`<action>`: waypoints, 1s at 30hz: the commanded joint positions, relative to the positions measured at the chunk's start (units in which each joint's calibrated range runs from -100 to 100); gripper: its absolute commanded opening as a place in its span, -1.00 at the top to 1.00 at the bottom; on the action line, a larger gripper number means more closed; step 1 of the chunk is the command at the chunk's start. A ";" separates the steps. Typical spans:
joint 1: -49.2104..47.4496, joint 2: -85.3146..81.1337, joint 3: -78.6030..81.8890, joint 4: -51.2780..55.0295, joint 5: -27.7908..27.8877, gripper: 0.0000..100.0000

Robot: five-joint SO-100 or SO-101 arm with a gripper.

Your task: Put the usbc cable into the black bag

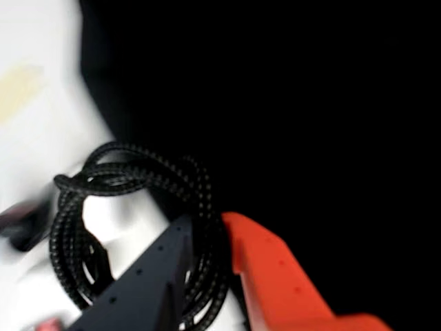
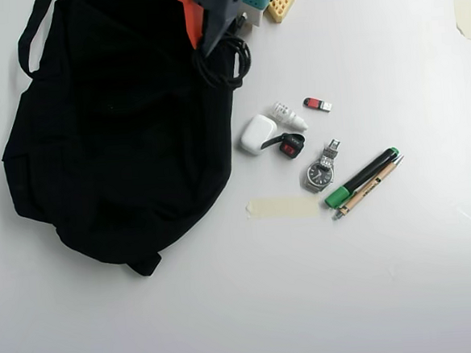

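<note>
The black braided USB-C cable (image 1: 131, 179) is coiled in a loop. My gripper (image 1: 207, 219), with one black jaw and one orange jaw, is shut on the coil's right side. In the overhead view the gripper (image 2: 207, 46) holds the cable (image 2: 240, 59) at the upper right edge of the black bag (image 2: 111, 129), with the coil hanging half over the bag and half over the white table (image 2: 349, 298). In the wrist view the bag (image 1: 310, 103) fills the right side as a dark mass. I cannot see the bag's opening.
Right of the bag lie a white case (image 2: 257, 133), a small white bottle (image 2: 288, 116), a red USB stick (image 2: 318, 104), a black-and-red item (image 2: 291, 145), a watch (image 2: 321, 172), a green marker (image 2: 363, 177) and a pen (image 2: 370, 190). A tape strip (image 2: 284, 207) lies below them.
</note>
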 commanded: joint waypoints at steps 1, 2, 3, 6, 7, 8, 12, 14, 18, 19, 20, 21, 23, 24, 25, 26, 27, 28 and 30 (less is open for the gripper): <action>9.02 -0.64 -0.19 -1.05 1.14 0.96; 11.34 -0.47 -0.19 -2.17 0.67 0.96; 13.13 -0.39 -0.10 -3.89 0.57 0.96; 16.05 -0.31 6.81 -18.10 -1.32 0.96; 16.05 -0.31 11.22 -24.04 -1.32 0.96; 15.45 -0.31 16.61 -31.19 -1.32 0.96; 13.66 -0.22 27.30 -46.70 -2.90 0.96; 13.73 -0.31 29.90 -50.75 -3.26 0.96; 13.51 -0.39 36.46 -64.70 -4.42 0.59; 12.84 -0.56 36.46 -64.78 -4.42 0.51; 12.46 -1.47 36.46 -64.87 -4.42 0.53; 12.16 -1.55 36.28 -64.87 -4.42 0.59; 9.62 -5.12 35.12 -65.13 -3.89 0.95; 7.15 -11.93 37.54 -64.35 -3.89 0.95; 5.43 -17.74 40.96 -64.35 -3.89 0.95; 0.79 -26.86 46.53 -64.35 -4.10 0.96; -5.86 -36.66 53.26 -64.35 -4.21 0.96; -13.04 -45.62 59.37 -64.27 -3.84 0.96; -21.05 -54.08 66.02 -63.67 -3.79 0.96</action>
